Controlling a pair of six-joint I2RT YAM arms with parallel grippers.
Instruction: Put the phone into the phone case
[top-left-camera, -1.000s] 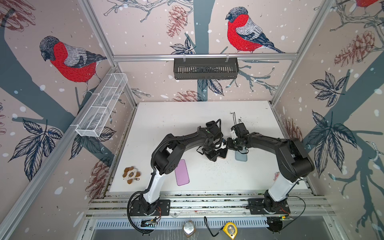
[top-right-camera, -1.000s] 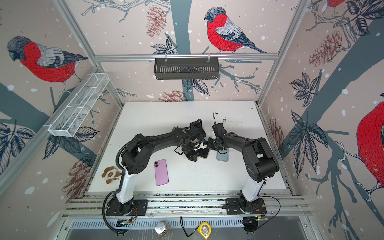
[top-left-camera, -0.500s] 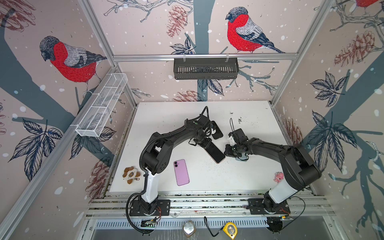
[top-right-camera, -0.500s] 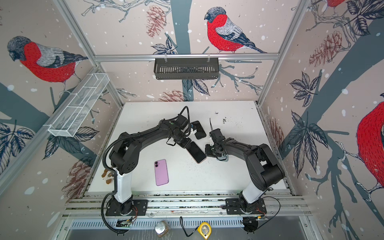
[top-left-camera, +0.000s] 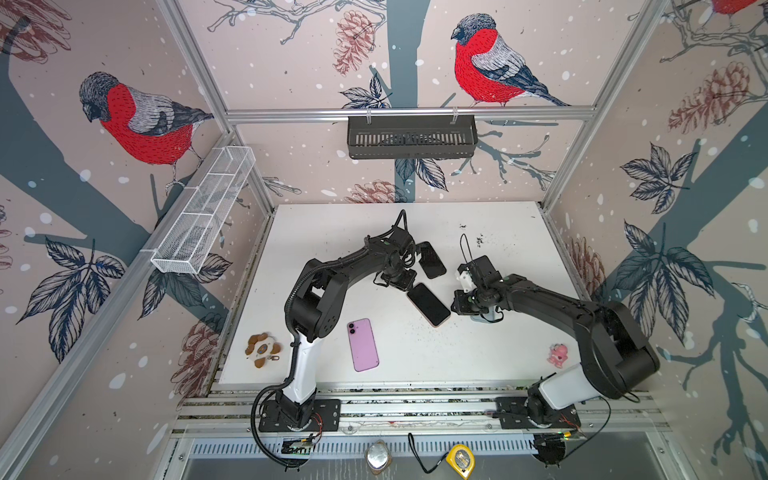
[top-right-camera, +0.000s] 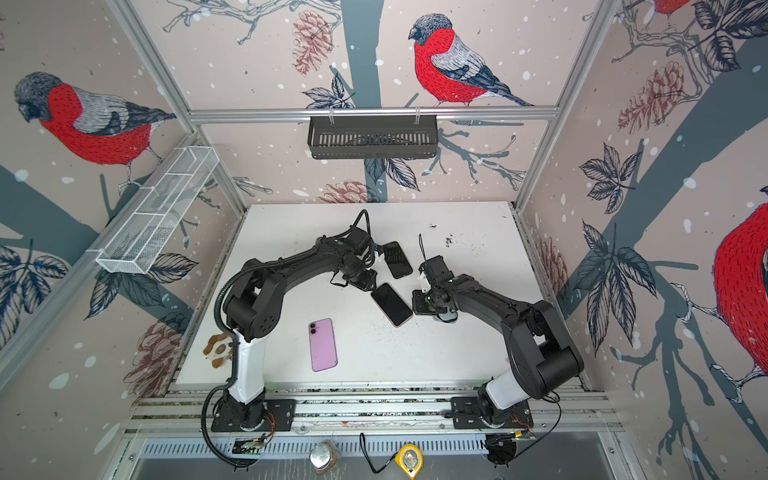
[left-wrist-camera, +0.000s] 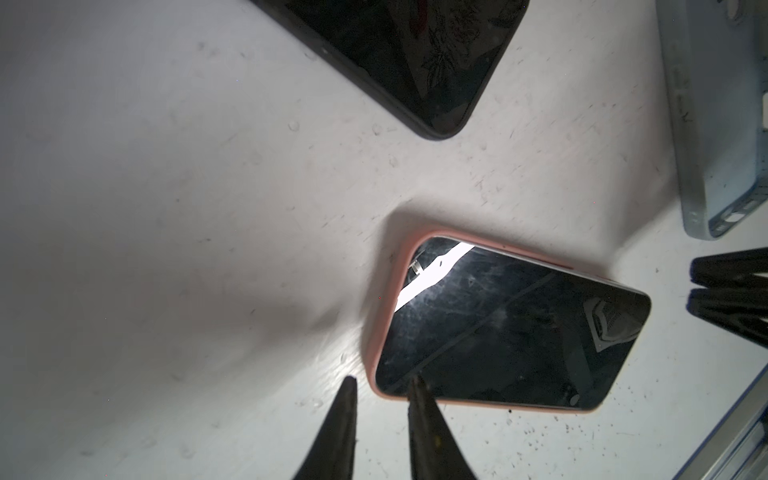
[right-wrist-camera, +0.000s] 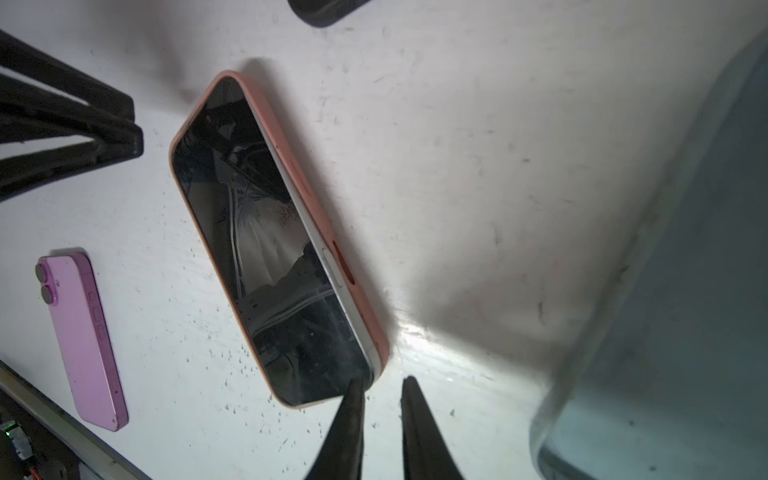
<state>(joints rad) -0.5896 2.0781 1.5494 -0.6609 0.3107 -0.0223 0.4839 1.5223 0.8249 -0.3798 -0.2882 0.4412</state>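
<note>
The phone (top-left-camera: 428, 304) (top-right-camera: 391, 304), black screen up, lies flat mid-table inside a salmon-pink phone case (left-wrist-camera: 388, 299) (right-wrist-camera: 365, 316). Along one long side the phone's white edge (right-wrist-camera: 332, 266) shows above the case's rim. My left gripper (top-left-camera: 402, 284) (left-wrist-camera: 383, 379) hovers at the far corner of the phone. Its jaws are a little apart, nothing lies between them, and one fingertip (left-wrist-camera: 417, 382) overlaps the corner. My right gripper (top-left-camera: 458, 302) (right-wrist-camera: 383, 379) stands at the phone's opposite, nearer corner, also slightly open and empty, one fingertip (right-wrist-camera: 356, 384) against the screen's corner.
A black phone-sized slab (top-left-camera: 432, 259) (left-wrist-camera: 415, 62) lies just behind the phone. A blue-grey case (left-wrist-camera: 706, 124) (right-wrist-camera: 685, 291) sits under my right wrist. A purple phone (top-left-camera: 363, 345) (right-wrist-camera: 81, 336) lies face down at front left. A small pink toy (top-left-camera: 557, 355) sits at right.
A second ago both grippers were together over the phone. They have pulled apart, the left toward the back. The phone now lies free in the pink case. The left jaws have parted slightly.
</note>
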